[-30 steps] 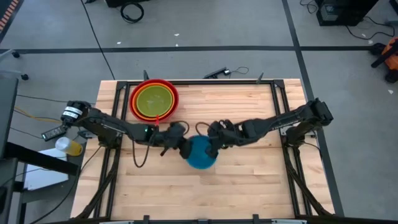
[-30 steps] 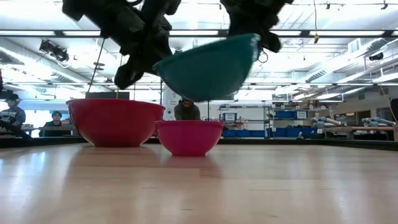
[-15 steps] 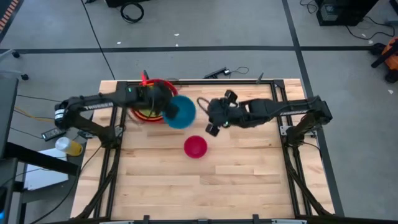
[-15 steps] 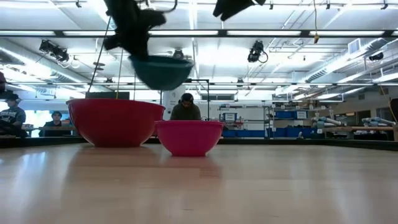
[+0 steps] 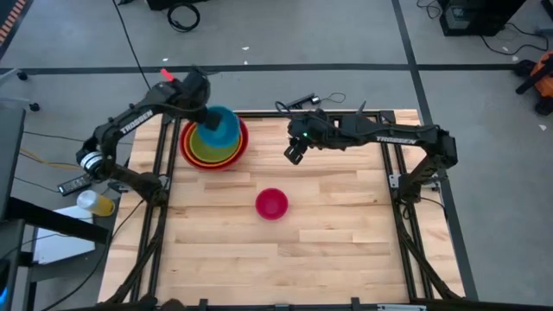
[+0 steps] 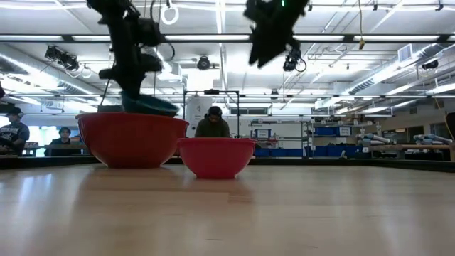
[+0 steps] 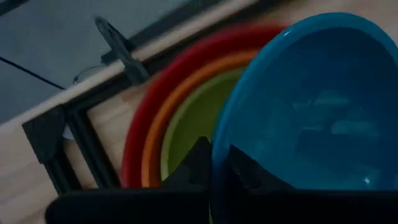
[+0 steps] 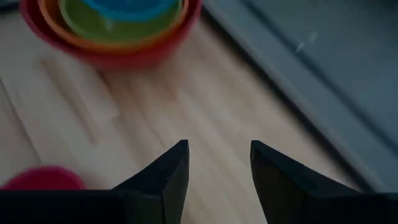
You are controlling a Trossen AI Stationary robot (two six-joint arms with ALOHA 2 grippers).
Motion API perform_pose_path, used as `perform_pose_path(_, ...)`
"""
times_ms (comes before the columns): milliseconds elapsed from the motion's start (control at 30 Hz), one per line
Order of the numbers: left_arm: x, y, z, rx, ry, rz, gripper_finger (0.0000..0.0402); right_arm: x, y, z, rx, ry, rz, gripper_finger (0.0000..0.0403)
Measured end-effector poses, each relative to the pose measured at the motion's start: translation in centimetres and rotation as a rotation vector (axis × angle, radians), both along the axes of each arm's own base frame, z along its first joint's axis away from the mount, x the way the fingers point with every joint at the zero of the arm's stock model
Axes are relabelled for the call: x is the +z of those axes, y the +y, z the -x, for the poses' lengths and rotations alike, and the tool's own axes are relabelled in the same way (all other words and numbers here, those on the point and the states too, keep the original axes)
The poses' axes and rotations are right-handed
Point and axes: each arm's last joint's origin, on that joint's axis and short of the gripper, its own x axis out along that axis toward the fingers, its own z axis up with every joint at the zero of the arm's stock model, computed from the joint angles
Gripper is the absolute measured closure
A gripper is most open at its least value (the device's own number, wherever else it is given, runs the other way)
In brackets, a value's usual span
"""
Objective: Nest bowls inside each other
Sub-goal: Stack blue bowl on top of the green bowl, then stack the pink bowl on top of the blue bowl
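A blue bowl (image 5: 218,128) hangs tilted over three nested bowls at the table's far left: red (image 5: 240,145) outermost, then orange (image 7: 163,124), then lime green (image 7: 189,127). My left gripper (image 5: 204,114) is shut on the blue bowl's rim. In the low view the blue bowl (image 6: 151,105) dips behind the red bowl's rim (image 6: 131,117); whether it touches the green one I cannot tell. A magenta pink bowl (image 5: 271,204) stands on its base near the table's middle. My right gripper (image 5: 294,154) hangs open in the air over the far middle, holding nothing. My left gripper pinches the blue bowl's rim (image 7: 219,134) on the bowl's far-left side, one finger (image 7: 198,158) outside the wall and one (image 7: 245,174) inside. The fingers slant steeply down from the far left. The bowl hangs tilted below them, its mouth tipped up toward the gripper.
Black frame rails (image 5: 160,173) run along the table's left, right and far edges, with a clamp and cable (image 5: 302,101) at the far edge. Bare wood (image 5: 285,259) fills the near half. People (image 6: 213,124) sit in the room behind.
A second ago both grippers were at the blue bowl above the pink bowl. My right gripper has come off it and drawn back toward the far edge and up. My left gripper has swung the bowl to the far left, over the nested bowls, tipping steeply downward.
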Motion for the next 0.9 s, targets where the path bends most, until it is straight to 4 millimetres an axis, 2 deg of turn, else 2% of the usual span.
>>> perform_pose_path(100, -2.7, 0.2, 0.2, -0.052, 0.053, 0.087, 0.0369, -3.0, -0.9, 0.2, -0.001, -0.001, -0.123, 0.0227)
perform_pose_path(200, -5.7, 0.1, 0.3, -0.051, 0.082, 0.142, 0.0360, -5.9, -0.8, 0.4, 0.011, -0.010, -0.242, 0.0227)
perform_pose_path(300, -6.9, 0.1, 0.2, -0.039, 0.061, 0.124, 0.0352, -8.5, -0.3, 0.2, 0.042, -0.067, -0.285, 0.0227)
perform_pose_path(400, -7.3, -0.3, 0.0, -0.082, 0.089, 0.127, 0.0328, -10.8, 0.3, -0.8, 0.121, -0.199, -0.338, 0.0229)
perform_pose_path(467, -7.1, -0.4, -0.4, -0.090, 0.112, 0.091, 0.0299, -12.1, 0.7, -1.4, 0.147, -0.227, -0.409, 0.0229)
perform_pose_path(600, -5.9, -0.5, -0.3, -0.042, 0.173, 0.023, 0.0224, -13.3, 1.6, -2.6, 0.192, -0.213, -0.445, 0.0229)
perform_pose_path(767, -2.7, -0.7, -0.4, -0.014, 0.140, -0.009, 0.0139, -15.6, 3.1, -3.4, 0.240, -0.139, -0.490, 0.0230)
perform_pose_path(900, 0.4, -1.8, -1.0, -0.053, 0.022, -0.045, 0.0111, -17.6, 4.2, -3.8, 0.260, -0.073, -0.509, 0.0231)
